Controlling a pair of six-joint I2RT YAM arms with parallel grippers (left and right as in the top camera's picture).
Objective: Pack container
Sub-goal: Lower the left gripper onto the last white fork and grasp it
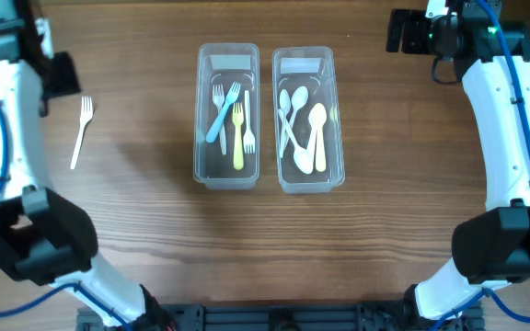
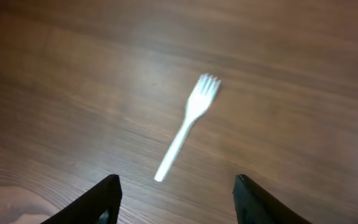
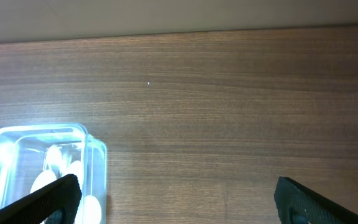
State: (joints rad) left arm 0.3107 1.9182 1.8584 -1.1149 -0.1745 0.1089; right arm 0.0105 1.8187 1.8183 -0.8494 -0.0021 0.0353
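Observation:
A white plastic fork (image 1: pixel 81 131) lies loose on the table at the left; it also shows in the left wrist view (image 2: pixel 187 126), ahead of my open, empty left gripper (image 2: pixel 176 202). Two clear containers stand mid-table: the left container (image 1: pixel 227 57) holds several forks, the right container (image 1: pixel 304 57) holds several white spoons. My right gripper (image 3: pixel 176 199) is open and empty at the far right, beside the spoon container's corner (image 3: pixel 95 152). In the overhead view the left gripper (image 1: pixel 55 74) is above the loose fork and the right gripper (image 1: pixel 403 32) is at the back right.
The wooden table's far edge (image 3: pixel 179 36) runs across the top of the right wrist view. Bare wood lies around the containers and the fork.

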